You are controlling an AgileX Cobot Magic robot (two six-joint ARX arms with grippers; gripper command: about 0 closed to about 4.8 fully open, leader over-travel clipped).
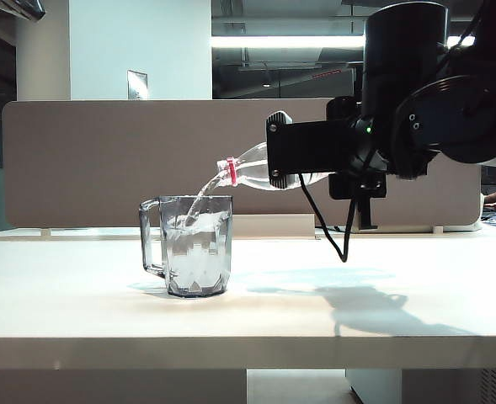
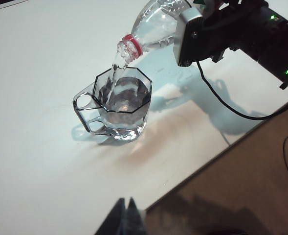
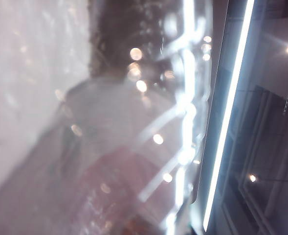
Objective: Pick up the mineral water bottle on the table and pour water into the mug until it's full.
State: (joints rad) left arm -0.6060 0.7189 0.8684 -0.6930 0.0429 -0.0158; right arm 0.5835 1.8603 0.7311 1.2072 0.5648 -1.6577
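Behind the table [image 1: 79, 311] stands a long grey-brown partition [image 1: 104, 160], and above it a bright ceiling light strip [image 1: 285, 41] runs across a dim office space. The table has a smooth off-white top with a thick front edge.

The mug [image 1: 196, 245] stands upright on the table, a little left of the middle in the exterior view, with its handle turned to the left. From the left wrist view its rim is eight-sided [image 2: 123, 95] and water [image 2: 121, 100] fills a good part of it.

The bottle [image 1: 256, 171] is held in the air up and right of the mug, lying almost level with the neck tipped a little down. Its open mouth with the red ring [image 1: 231, 171] is just above the mug rim, and a thin stream [image 1: 199, 202] falls from it into the mug.

The right gripper [image 1: 302, 150] is clamped on the bottle body (its black finger plates cover the middle part of the bottle, so the label is hidden). In the right wrist view the bottle [image 3: 134, 122] fills about the left two thirds of the picture as a blurred clear shape.

The left gripper [image 2: 125, 218] is raised high above the table, higher than the right gripper and well apart from the mug; its dark fingertips appear pressed together, holding nothing.

A black cable [image 1: 328, 231] hangs from the right arm toward the table.
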